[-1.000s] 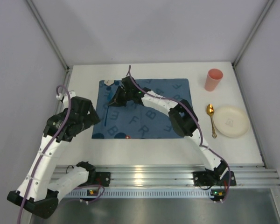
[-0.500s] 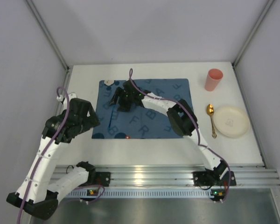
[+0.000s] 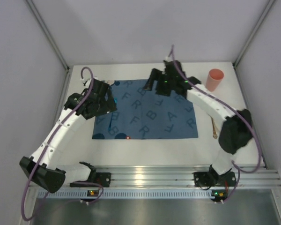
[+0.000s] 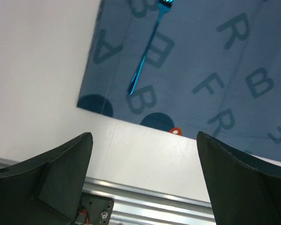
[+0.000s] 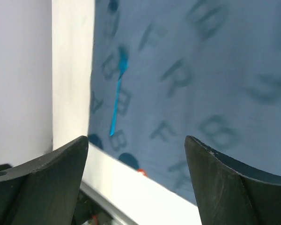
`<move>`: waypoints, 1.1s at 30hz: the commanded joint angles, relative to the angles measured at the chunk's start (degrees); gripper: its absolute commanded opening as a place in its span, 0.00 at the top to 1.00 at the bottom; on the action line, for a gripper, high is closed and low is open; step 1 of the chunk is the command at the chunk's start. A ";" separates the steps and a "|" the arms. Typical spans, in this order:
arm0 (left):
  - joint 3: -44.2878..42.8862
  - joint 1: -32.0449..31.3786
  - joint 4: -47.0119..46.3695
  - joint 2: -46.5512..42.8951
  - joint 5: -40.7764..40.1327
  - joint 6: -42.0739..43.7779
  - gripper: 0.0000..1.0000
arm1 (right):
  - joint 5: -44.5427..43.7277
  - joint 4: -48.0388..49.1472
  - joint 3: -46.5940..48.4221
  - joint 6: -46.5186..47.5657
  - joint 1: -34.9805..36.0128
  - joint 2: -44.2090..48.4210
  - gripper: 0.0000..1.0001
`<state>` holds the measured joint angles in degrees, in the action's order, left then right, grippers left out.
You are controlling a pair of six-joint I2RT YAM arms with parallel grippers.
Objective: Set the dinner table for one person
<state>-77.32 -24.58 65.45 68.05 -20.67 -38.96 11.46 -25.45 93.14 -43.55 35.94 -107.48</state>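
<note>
A white, matte dinner table (image 3: 145, 150) fills the middle of the overhead view, walled in by pale grey panels, with a silver aluminium rail (image 3: 145, 176) along its near edge where the two arms are bolted. A dark blue placemat (image 3: 145, 110) printed with large letters lies flat in the centre of the tabletop, its long side parallel to the rail, with bare white surface showing around it. A slim, shiny blue fork (image 4: 145, 56) lies on the left part of the placemat, running roughly front to back with its tines toward the far edge. A small red mark (image 4: 175, 131) sits at the near edge of the cloth. A pink cup (image 3: 215, 79) stands upright on the bare table beyond the placemat's far right corner, apart from the cloth. The left arm reaches in from the near left, and the left gripper (image 4: 144, 136) hangs above the left side of the placemat; its fingers are spread wide with nothing between them, and the fork is seen below, untouched. The right arm bends up from the near right and arcs across to the far edge of the placemat. The right gripper (image 5: 136, 138) is above the cloth there, fingers also wide apart and holding nothing.
</note>
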 commanded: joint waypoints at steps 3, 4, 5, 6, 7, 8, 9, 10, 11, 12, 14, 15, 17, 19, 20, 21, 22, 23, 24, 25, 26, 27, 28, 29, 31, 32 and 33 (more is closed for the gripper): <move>-5.20 -6.09 -9.28 9.27 2.12 1.34 0.03 | -8.55 -6.79 -16.65 14.44 -15.71 19.04 0.16; -5.47 -7.49 -9.64 10.16 2.56 1.17 0.03 | -9.69 -8.63 -17.29 15.42 -17.56 19.41 0.16; -5.47 -8.20 -10.95 11.04 3.34 1.08 0.03 | -11.19 -12.48 -17.64 16.12 -20.97 19.42 0.16; -5.13 -8.73 -11.65 12.18 3.70 0.82 0.03 | -11.20 -14.17 -17.30 17.61 -22.48 18.46 0.16; -4.77 -9.52 -12.36 12.63 4.14 0.82 0.03 | -12.68 -15.49 -16.95 18.58 -23.71 17.75 0.16; -4.42 -9.87 -14.02 12.98 4.93 0.73 0.03 | -12.96 -17.94 -16.33 19.29 -25.64 16.88 0.17; -3.55 -10.14 -14.64 13.42 5.37 0.55 0.03 | -14.44 -18.92 -15.02 20.86 -26.27 15.13 0.17; -3.19 -10.31 -15.43 13.60 5.81 0.55 0.03 | -14.97 -19.72 -14.23 21.57 -26.97 14.15 0.17; -2.93 -10.40 -15.96 13.77 6.42 0.46 0.03 | -15.50 -20.68 -13.52 22.19 -28.11 13.27 0.17; -2.40 -10.58 -17.10 13.86 7.12 0.72 0.03 | -17.16 -21.13 -12.12 22.98 -28.73 11.70 0.18; -2.05 -10.58 -17.81 14.21 7.92 1.08 0.03 | -18.84 -22.88 -10.18 23.16 -31.18 10.02 0.17; -1.70 -10.67 -18.42 14.48 8.36 1.69 0.03 | -19.63 -23.15 -8.43 23.07 -32.15 8.79 0.17; -1.34 -10.67 -18.95 14.65 8.71 2.22 0.03 | -19.11 -22.98 -7.02 23.25 -34.78 7.91 0.17; -0.99 -10.67 -19.48 14.83 8.89 2.92 0.03 | -20.07 -23.59 -4.12 23.95 -35.42 6.15 0.18; -0.90 -10.67 -19.57 14.74 8.89 2.84 0.03 | -21.30 -25.07 -2.81 24.12 -37.33 5.36 0.18; -0.56 -10.67 -19.48 14.65 8.98 2.84 0.03 | -21.83 -25.78 -0.18 24.47 -37.70 3.79 0.18; -0.38 -10.58 -19.74 14.48 8.89 2.75 0.03 | -22.27 -26.22 0.71 24.65 -37.88 3.42 0.18; -0.03 -10.67 -20.01 14.30 8.71 2.75 0.03 | -21.93 -25.88 1.33 24.65 -38.31 3.25 0.18; 0.85 -10.67 -20.19 13.69 8.71 2.66 0.03 | -21.31 -25.27 2.30 24.91 -38.49 3.50 0.18; 1.20 -10.67 -20.36 13.51 8.54 2.49 0.03 | -20.52 -24.56 2.83 24.92 -38.84 3.77 0.18; 2.16 -10.67 -20.36 13.16 8.54 2.22 0.03 | -19.47 -22.82 3.70 24.31 -39.63 4.21 0.18; 2.61 -10.67 -20.45 12.81 8.62 2.13 0.03 | -19.64 -21.84 3.89 23.61 -39.98 5.69 0.19; 2.87 -10.67 -20.62 12.63 8.71 2.13 0.03 | -20.16 -19.05 3.71 22.73 -40.68 6.66 0.20; 3.48 -10.67 -20.71 12.46 8.97 2.13 0.03 | -21.04 -17.80 3.54 20.98 -41.04 7.45 0.20; 3.58 -10.67 -20.71 12.37 9.06 2.22 0.03 | -22.44 -15.08 3.89 19.30 -42.18 8.60 0.20; 3.32 -10.67 -20.63 12.37 9.15 2.22 0.03 | -23.32 -14.11 3.89 17.12 -42.71 8.78 0.20; 3.14 -10.67 -20.71 12.46 9.15 2.31 0.03 | -23.24 -13.05 3.80 16.22 -43.32 8.78 0.20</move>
<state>-73.91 -34.98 47.11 82.65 -11.94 -37.28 -9.30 -44.84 94.28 -22.96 -4.91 -102.30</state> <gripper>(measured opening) 0.970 0.803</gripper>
